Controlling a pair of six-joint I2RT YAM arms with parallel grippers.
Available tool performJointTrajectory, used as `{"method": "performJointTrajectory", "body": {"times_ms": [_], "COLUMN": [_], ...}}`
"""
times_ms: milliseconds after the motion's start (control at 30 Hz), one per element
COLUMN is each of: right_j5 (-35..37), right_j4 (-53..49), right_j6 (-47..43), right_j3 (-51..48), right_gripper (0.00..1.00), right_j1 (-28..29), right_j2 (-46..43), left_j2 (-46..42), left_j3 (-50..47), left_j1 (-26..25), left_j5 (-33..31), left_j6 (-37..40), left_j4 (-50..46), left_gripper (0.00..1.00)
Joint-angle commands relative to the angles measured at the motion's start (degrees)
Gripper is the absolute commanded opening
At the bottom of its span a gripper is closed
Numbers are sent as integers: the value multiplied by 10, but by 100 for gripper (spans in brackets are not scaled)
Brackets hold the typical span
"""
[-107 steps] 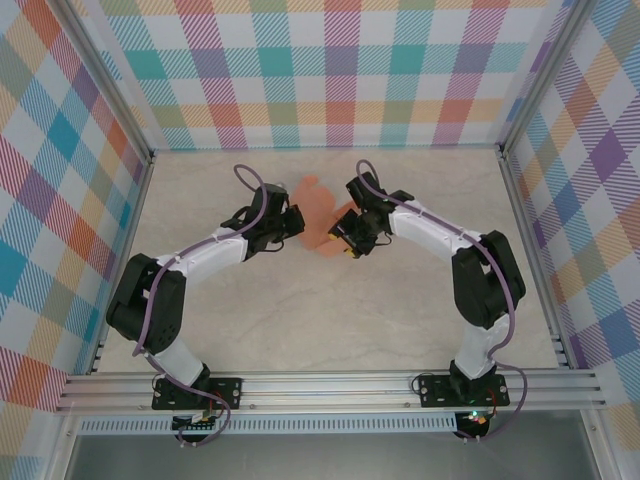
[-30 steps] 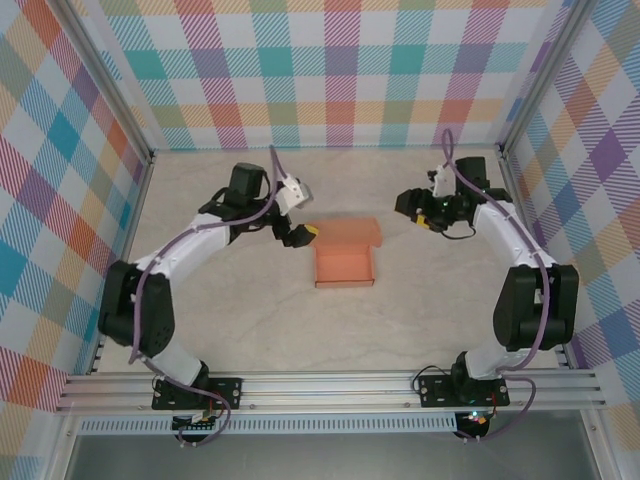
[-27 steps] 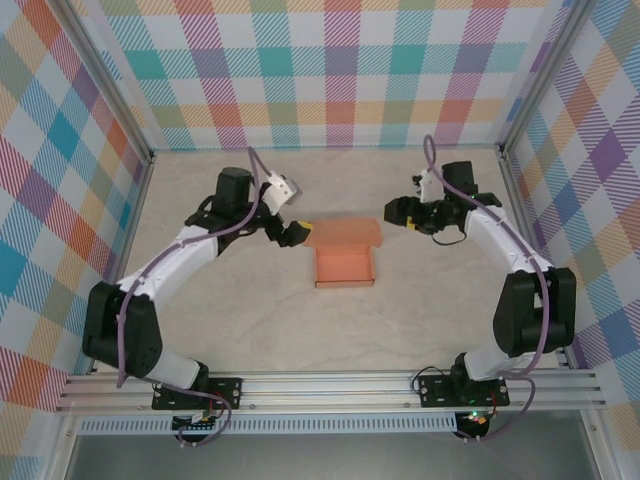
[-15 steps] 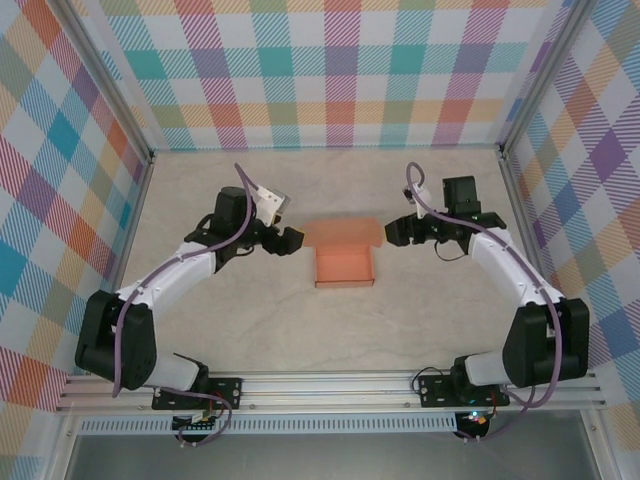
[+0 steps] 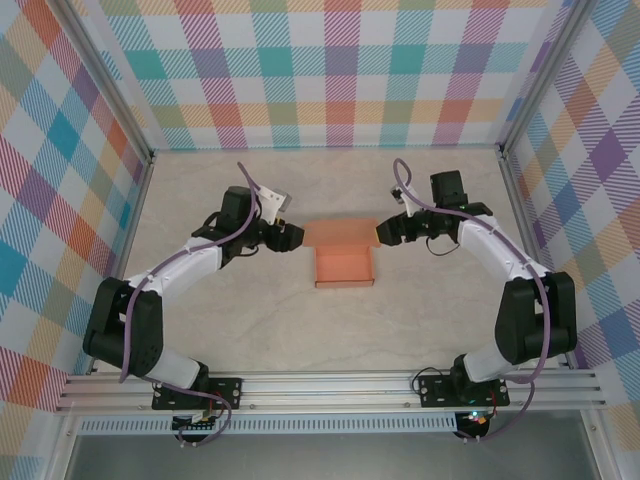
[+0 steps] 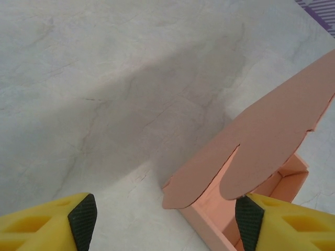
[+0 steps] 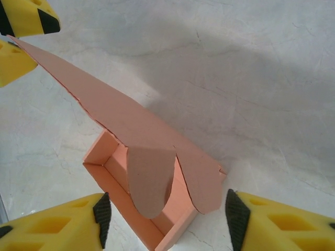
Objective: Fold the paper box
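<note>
Salmon-orange card makes up the paper box, which lies on the pale marbled bench a little beyond its middle, between the two arms. Its shallow tray sits flat and open, and the long lid flap stands up from the tray's far edge, leaning over the tray. The right wrist view shows a rounded tab hanging from the lid down into the tray. The left arm reaches in from the left, and its jaws are open at the left end of the lid. From the left wrist, the black pads stand well apart: one has bare bench between it and the card, the other is right at the edge of the rounded tab. The right arm comes in from the right, its jaws also open, with the tray's corner and the lid's right end lying between its pads and neither pad clearly touching. In that same view the left arm's yellow fingers straddle the far tip of the lid. Checked cloth walls surround the bench.
</note>
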Motion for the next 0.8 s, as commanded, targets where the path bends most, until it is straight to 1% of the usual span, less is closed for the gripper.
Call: {"method": "performJointTrajectory", "body": {"times_ms": [0, 100, 200, 300, 367, 467, 533, 633, 700, 767], "right_j5": [9, 20, 21, 11, 32, 68, 86, 115, 119, 118], "right_j4": [2, -5, -10, -2, 3, 5, 3, 12, 13, 6], "right_j6": [-7, -18, -29, -46, -58, -76, -80, -66, -53, -39], "right_j3": [33, 49, 57, 50, 44, 36, 35, 28, 27, 29], "right_gripper": [56, 50, 42, 35, 31, 28, 27, 27, 29, 34], "right_j1": [5, 14, 20, 29, 38, 53, 58, 59, 59, 59], "right_j2": [18, 34, 44, 41, 35, 28, 26, 21, 21, 26], "left_j2": [21, 35, 44, 44, 50, 55, 58, 67, 69, 70], "left_j3": [23, 26, 31, 26, 30, 36, 36, 48, 56, 56], "left_j1": [-5, -8, -8, -8, -8, -8, -9, -9, -13, -17], "left_j5": [13, 22, 23, 34, 31, 16, 13, 7, 11, 24], "left_j6": [0, -2, -2, -5, 0, 1, 0, 7, 6, 6], "left_j4": [12, 25, 25, 36, 31, 22, 26, 13, 6, 12], "left_gripper": [68, 67, 65, 58, 53, 47, 45, 44, 46, 50]}}
